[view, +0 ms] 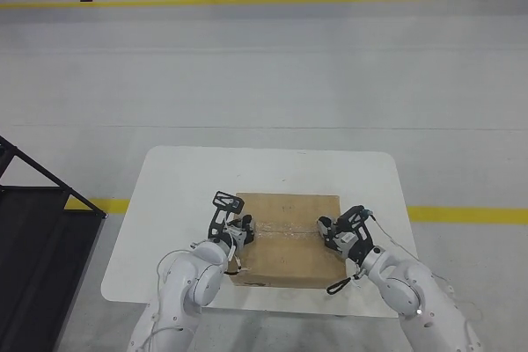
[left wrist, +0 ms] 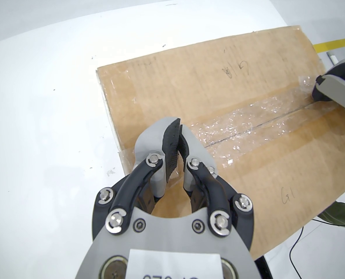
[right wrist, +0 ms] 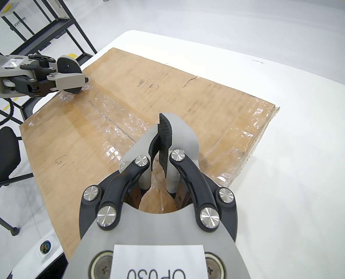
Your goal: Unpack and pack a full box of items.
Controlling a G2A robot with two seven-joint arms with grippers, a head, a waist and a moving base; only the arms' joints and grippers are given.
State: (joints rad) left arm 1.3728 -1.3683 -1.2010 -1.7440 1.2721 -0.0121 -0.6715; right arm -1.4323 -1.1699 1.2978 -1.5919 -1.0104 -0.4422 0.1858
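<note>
Box [view: 286,239] is lying taped shut on the desk [view: 176,194], at lower centre of the top view. Left gripper [left wrist: 178,128] and right gripper [right wrist: 164,127], both pressed together, are sitting at opposite ends of the tape [left wrist: 248,123]. A hard pull could tear it or drag the box.

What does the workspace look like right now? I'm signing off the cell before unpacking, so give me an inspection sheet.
surface: white table.
job's things: cardboard box, flaps closed, clear tape along the seam.
clutter: small specks on the table.
grippers: left gripper and right gripper both shut, at opposite ends of the seam.
cables: thin black cable beside the table.
surroundings: black rack, yellow floor line, black chair.
</note>
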